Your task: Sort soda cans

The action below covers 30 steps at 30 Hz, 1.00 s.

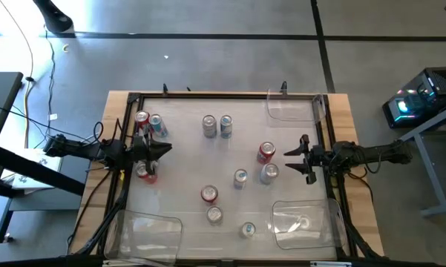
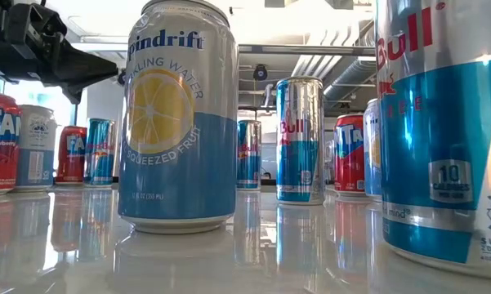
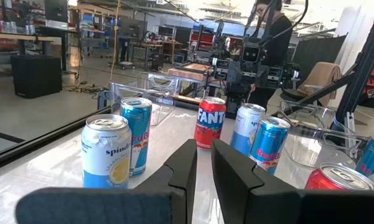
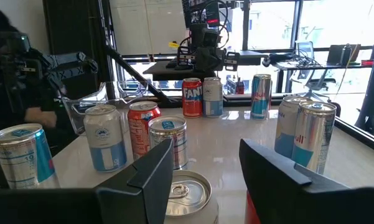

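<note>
soda cans [image 1: 240, 177] stand scattered across the white table [image 1: 185, 163], about a dozen, in loose pairs and singles; none is grouped by colour. three clear bins [image 1: 150, 231] at the table corners hold nothing that can be made out, so sorting appears barely begun and nearly all of it is left. left gripper [image 1: 165, 149] hovers at the left edge near two cans, fingers pressed almost together on nothing. right gripper [image 1: 288, 160] hovers at the right edge, just beside a red can [image 1: 266, 153] and a silver can [image 1: 269, 173], fingers spread and empty.
</note>
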### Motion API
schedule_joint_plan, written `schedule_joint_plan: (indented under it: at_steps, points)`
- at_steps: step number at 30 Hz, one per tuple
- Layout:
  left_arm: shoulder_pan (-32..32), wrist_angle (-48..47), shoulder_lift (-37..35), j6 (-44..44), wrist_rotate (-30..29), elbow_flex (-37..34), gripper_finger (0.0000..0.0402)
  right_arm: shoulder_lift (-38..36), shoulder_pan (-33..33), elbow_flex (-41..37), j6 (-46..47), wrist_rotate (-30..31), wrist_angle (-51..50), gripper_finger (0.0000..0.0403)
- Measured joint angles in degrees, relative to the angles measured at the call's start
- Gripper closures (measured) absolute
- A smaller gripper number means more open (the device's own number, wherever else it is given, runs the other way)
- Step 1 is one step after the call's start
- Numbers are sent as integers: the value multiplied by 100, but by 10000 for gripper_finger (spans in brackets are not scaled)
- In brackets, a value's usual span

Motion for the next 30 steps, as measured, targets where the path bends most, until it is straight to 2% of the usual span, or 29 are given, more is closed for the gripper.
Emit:
schedule_joint_plan:
  at_steps: [24, 30]
  points:
    - [0, 21, 0, -6, 0, -1, 357, 0, 0, -2, 0, 0, 0, 224]
    - [0, 22, 0, -714, 2, 0, 357, 1, 1, -1, 0, 1, -1, 224]
